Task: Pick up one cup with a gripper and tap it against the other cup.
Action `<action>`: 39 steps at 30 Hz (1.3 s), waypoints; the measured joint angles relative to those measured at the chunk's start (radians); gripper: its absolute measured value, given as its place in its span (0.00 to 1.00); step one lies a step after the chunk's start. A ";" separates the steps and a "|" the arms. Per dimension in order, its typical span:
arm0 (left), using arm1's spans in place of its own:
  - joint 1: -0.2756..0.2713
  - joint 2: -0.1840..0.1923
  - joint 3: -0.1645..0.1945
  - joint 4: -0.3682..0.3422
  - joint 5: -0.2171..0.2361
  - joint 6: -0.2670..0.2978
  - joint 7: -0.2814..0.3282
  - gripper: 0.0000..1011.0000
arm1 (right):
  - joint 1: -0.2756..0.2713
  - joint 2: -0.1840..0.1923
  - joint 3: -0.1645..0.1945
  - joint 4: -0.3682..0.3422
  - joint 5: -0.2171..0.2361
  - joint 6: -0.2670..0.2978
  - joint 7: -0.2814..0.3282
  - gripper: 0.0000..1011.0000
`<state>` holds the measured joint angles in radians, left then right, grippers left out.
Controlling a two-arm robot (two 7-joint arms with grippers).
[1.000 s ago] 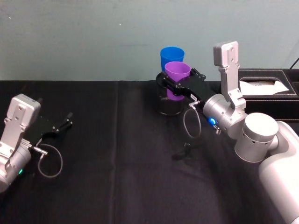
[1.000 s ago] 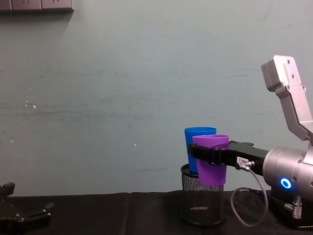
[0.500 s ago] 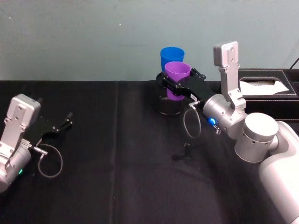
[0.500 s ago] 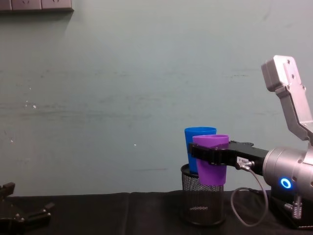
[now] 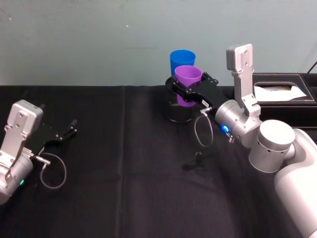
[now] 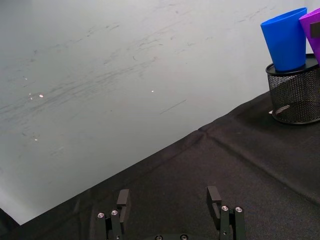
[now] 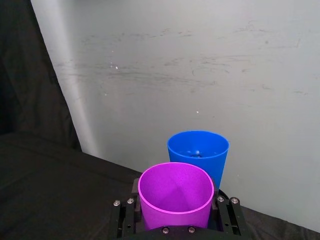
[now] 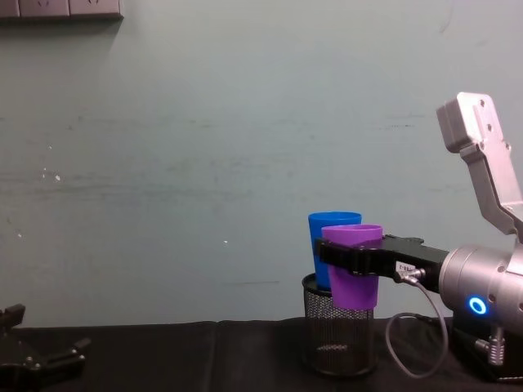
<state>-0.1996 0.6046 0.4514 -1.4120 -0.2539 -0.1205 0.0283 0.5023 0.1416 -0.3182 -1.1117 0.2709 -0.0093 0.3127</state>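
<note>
Black cloth covers the desk (image 5: 124, 163), pale teal wall behind it. Left to right in the head view:

Left hand (image 5: 69, 130) sits at the frame's left edge, low over the cloth, idle; fingers apart with nothing between them, as the left wrist view (image 6: 170, 205) confirms.

Centre, toward the top: black wire-mesh pen holder (image 5: 179, 115) stands on the desk near the wall. Blue cup (image 5: 182, 58) stands upright on top of it, rim well above the mesh; the left wrist view shows its base on top of the holder (image 8: 339, 343).

Purple cup (image 5: 187, 77) is upright, just in front of the blue one and overlapping it in the head view. In the chest view (image 8: 352, 269) it hangs in the air, its base a little below the holder's rim, its rim slightly below the blue rim. Can't tell whether the two cups touch.

Right hand (image 5: 190, 90) reaches in from the right and is clamped on the purple cup around its upper half, one finger on each side, seen in the right wrist view (image 7: 176, 215).

Far right, upper: black tissue box (image 5: 282, 89) against the wall.
</note>
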 joint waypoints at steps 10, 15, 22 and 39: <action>0.000 0.000 0.000 0.000 0.000 0.000 0.000 0.99 | 0.000 0.000 0.000 0.000 0.000 0.000 0.000 0.73; 0.000 0.000 0.000 0.000 0.000 0.000 0.000 0.99 | 0.000 0.000 0.000 0.000 0.000 0.000 0.000 0.73; 0.000 0.000 0.000 0.000 0.000 0.000 0.000 0.99 | 0.000 0.000 0.000 0.000 0.000 0.000 0.000 0.73; 0.000 0.000 0.000 0.000 0.000 0.000 0.000 0.99 | 0.000 0.000 0.000 0.000 0.000 0.000 0.000 0.73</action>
<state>-0.1995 0.6047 0.4514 -1.4120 -0.2539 -0.1205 0.0283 0.5024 0.1416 -0.3182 -1.1116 0.2709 -0.0093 0.3126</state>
